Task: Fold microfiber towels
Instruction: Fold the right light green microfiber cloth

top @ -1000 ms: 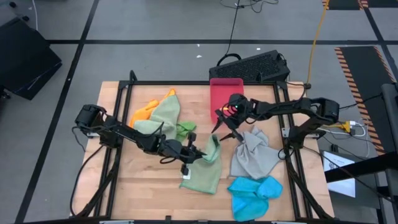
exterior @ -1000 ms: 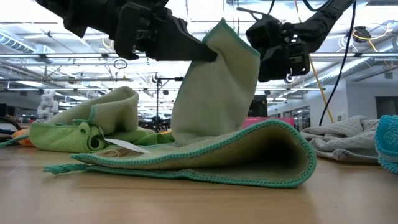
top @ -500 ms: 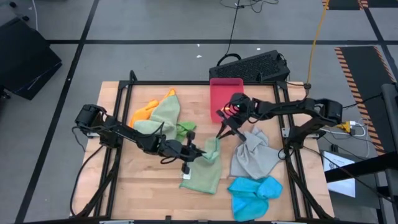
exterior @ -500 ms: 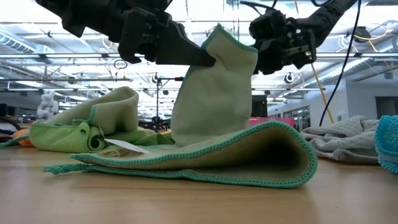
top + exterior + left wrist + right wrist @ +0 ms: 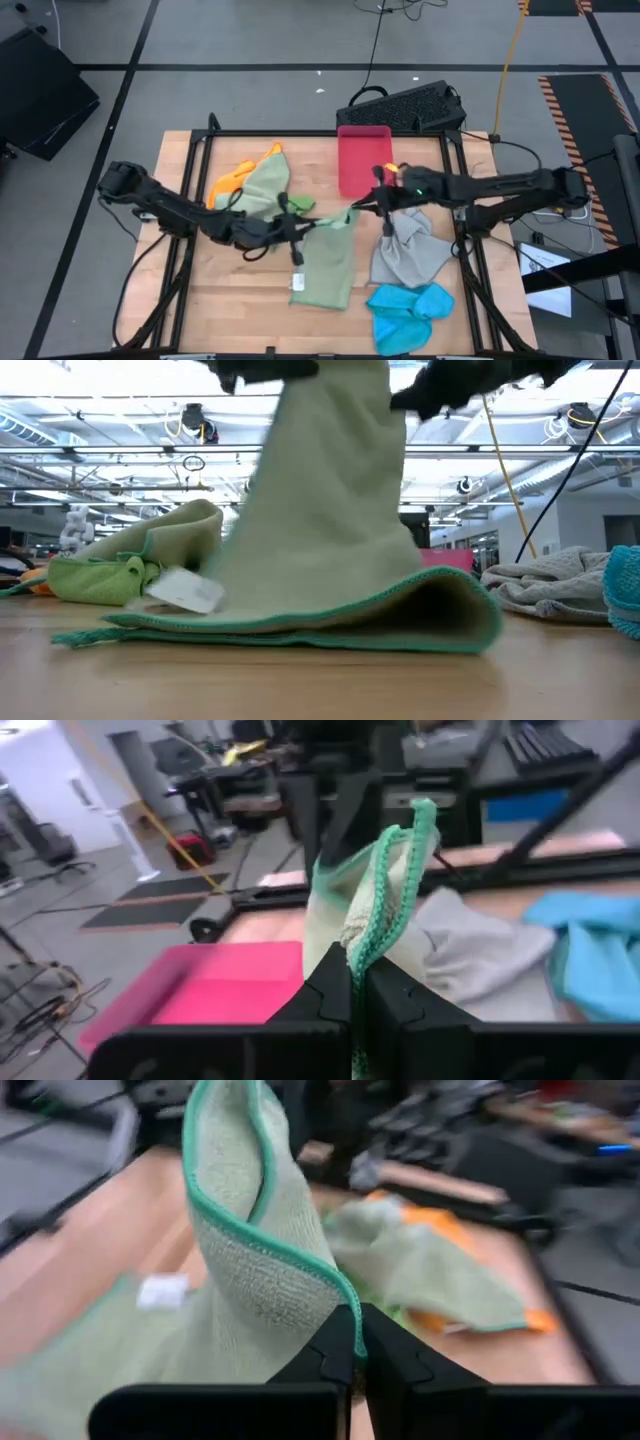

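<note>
Both jaws now clamp sage towel (image 5: pixel 327 262): right gripper (image 5: pixel 352 211) newly closed, left gripper (image 5: pixel 300 222) pulled apart.

free: bare table (image 5: pixel 230 290) front-left | blocked: sage towel (image 5: pixel 325 265) centre, grey towel (image 5: pixel 405 250), blue towel (image 5: pixel 410 310) right

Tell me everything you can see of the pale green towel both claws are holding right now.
The pale green towel is a soft, nubby cloth with a darker green stitched hem and a small white tag. Its lower part lies folded on the wooden table; its upper edge is lifted and stretched between the two claws. The left claw is shut on one hemmed edge, the right claw shut on another. It sits mid-table, beside the grey towel, with the blue towel nearby.
</note>
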